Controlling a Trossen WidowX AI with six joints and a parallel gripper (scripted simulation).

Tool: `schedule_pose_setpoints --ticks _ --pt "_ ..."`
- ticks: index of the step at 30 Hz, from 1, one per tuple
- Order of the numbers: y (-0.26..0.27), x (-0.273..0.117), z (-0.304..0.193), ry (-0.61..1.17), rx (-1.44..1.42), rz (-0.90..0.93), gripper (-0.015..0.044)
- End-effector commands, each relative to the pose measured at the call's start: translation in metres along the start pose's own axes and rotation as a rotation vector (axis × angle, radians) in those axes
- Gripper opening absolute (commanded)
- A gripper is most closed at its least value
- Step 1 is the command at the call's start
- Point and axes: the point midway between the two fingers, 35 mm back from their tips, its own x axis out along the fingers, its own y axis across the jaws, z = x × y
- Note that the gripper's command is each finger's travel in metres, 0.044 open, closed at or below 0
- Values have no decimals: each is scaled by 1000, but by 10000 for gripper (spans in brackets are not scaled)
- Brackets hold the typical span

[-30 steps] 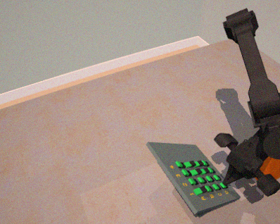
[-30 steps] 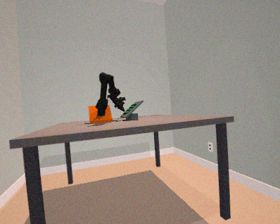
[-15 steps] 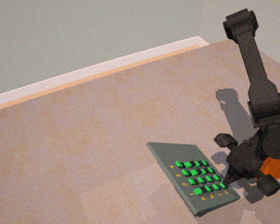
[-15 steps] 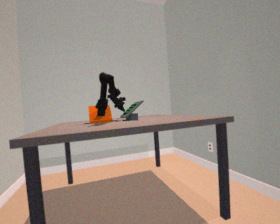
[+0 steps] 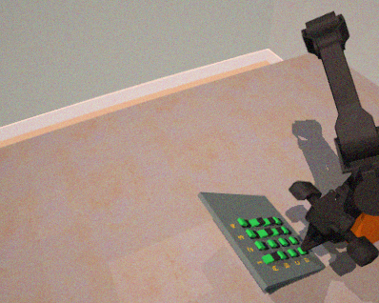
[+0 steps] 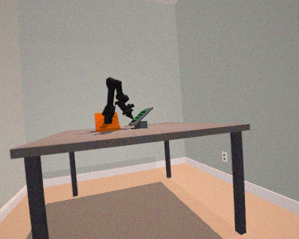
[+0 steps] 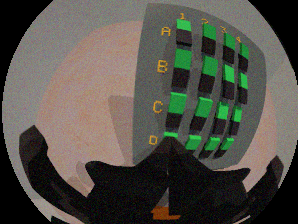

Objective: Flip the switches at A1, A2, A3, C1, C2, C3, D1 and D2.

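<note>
Light: soft, fairly dim
Shadows: arm's (image 5: 347, 100) (image 6: 110, 98) shadow, defined, on the tabletop (image 5: 130, 167) (image 6: 140, 136)
Grain: speckled in every view
Wrist view: round, black corners, panel (image 7: 145, 90) edges bowed
Exterior view: small details soft

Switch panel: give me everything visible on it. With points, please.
The switch panel (image 5: 232, 202) (image 6: 151, 110) (image 7: 145, 65) is a flat, matte grey slab, plastic or painted metal by its look, tilted on a small block (image 6: 142, 125) on the table (image 6: 129, 136). It carries a four-by-four grid of green-and-black rocker switches, with rows lettered A to D and columns numbered 1 to 4 in yellow-orange. The shut gripper's (image 5: 304, 249) (image 6: 133, 118) (image 7: 171, 139) tip is at row D, near D1; contact is unclear.
</note>
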Motion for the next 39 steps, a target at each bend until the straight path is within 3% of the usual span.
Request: schedule_pose_setpoints --ticks 1,25,35,39 --pt "-1 1 -2 3 -9 -4 0" --pt "-1 4 -2 2 -9 -4 0" --pt "1 -56 -5 -15 -16 3 0" --pt "0 -62 -5 -21 -10 -1 0"
